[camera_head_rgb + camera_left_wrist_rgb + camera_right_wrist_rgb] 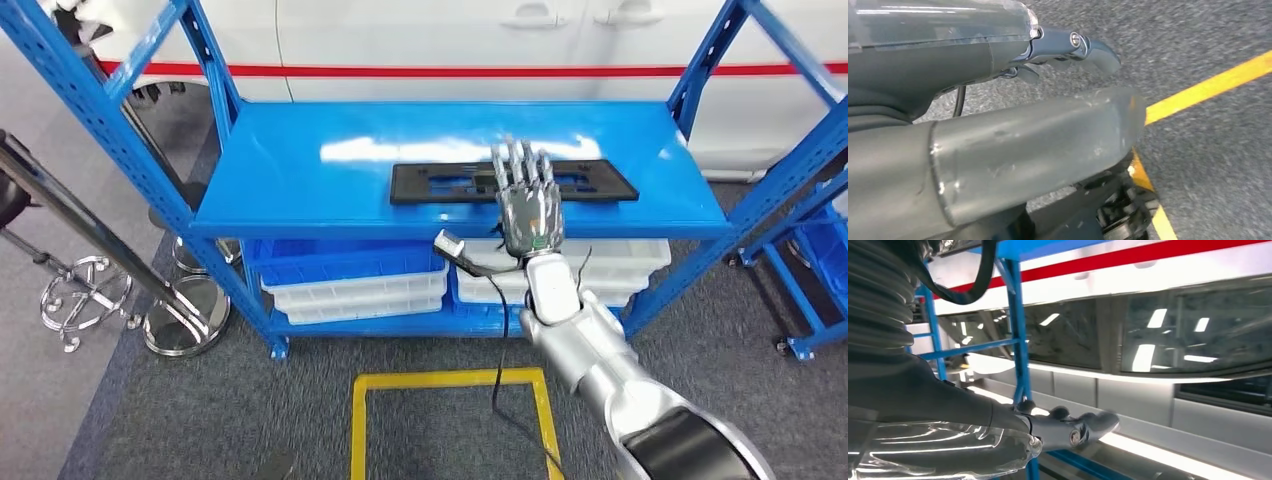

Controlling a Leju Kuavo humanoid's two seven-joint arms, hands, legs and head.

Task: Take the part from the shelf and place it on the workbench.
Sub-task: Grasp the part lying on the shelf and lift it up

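A: Head view, as I read it: one part point(513, 182), a flat black rectangular frame with cut-outs, lies on the blue shelf point(300, 190). My right hand point(528, 200) hovers over its middle, fingers spread and straight, holding nothing.

B: Counts?

A: Two stacks of white and blue bins point(355, 290) on the tier below. Left wrist view adds grey floor with yellow tape point(1208, 87); the left hand point(1068, 50) I cannot tell whether spread or curled.
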